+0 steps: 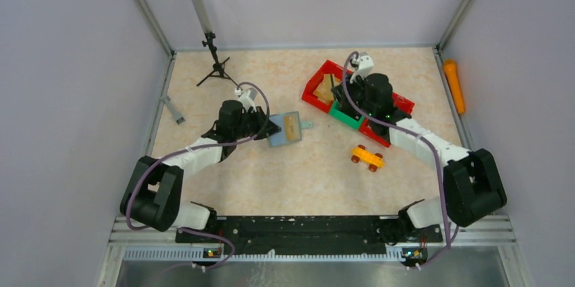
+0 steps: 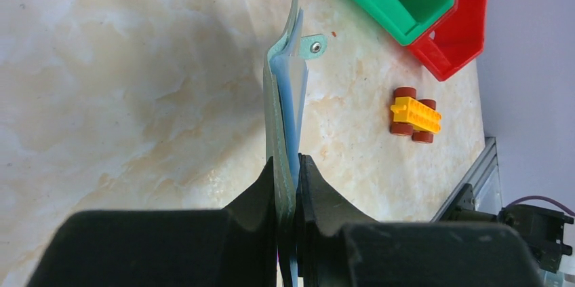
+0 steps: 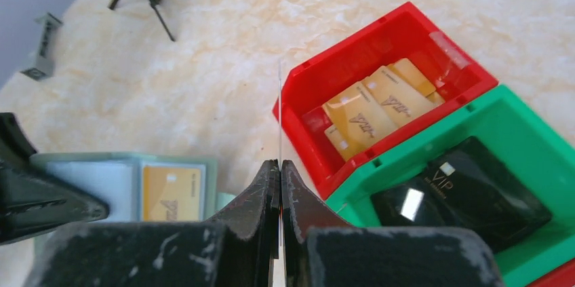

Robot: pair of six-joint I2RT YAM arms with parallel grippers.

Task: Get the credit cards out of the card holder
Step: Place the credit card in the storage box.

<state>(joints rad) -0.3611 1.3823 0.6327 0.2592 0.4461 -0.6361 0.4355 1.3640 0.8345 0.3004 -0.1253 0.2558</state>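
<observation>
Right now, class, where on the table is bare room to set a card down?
Bare: the near strip between the toy car, the card holder and the base rail; also the far middle between the tripod and the red bin. Crowded: around that bin, under the right arm.

The top camera looks steeply down from above and behind the arm bases, over the whole counter (image 1: 285, 185). Each wrist camera sits close behind its own pair, the left fingers (image 2: 251, 199) facing low across the counter, the right fingers (image 3: 306, 197) nearly level. Both wrist views share the card holder (image 2: 272, 124) and the red and green bins (image 2: 400, 19).
</observation>
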